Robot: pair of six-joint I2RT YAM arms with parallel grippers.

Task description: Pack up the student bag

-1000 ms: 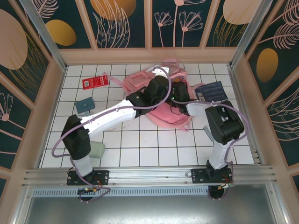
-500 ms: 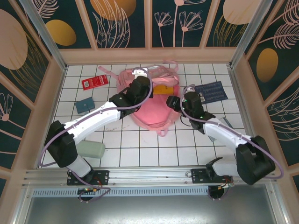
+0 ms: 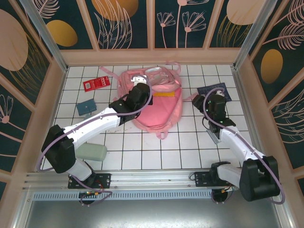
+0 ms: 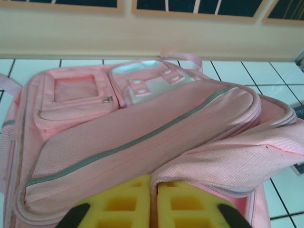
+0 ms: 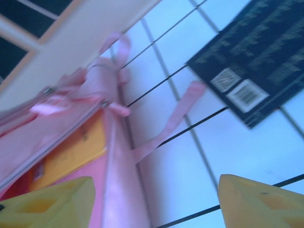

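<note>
Two jobs at once: lower the flap, draw the empty hand away

The large pink fabric backpack [image 3: 154,102] lies flat at the far middle of the white tiled table [image 3: 142,156], its main compartment gaping on the side nearer the right arm. The left gripper [image 4: 153,190] sits at the lip of that opening. Its yellow pads are drawn almost together and seem to nip the upper flap, which rises like a tent from between them. The right gripper [image 5: 156,183] hangs just beside the backpack's edge, jaws spread wide with nothing between them.

The step looks to be closing the flap over the loaded item, leaving the flat dark blue booklet with a barcode [image 3: 216,90] lying near the backpack. To do it well, the left side should bring the flap down over the opening and let it go. The right should move away from the backpack, clear of the loose pink strap [image 5: 166,123] trailing between.

The backpack is soft and slumped, with grey piping along a front pocket, a small zipped pocket and a pale panel near its top. A flat yellow-orange item [image 5: 66,154] is already inside
</note>
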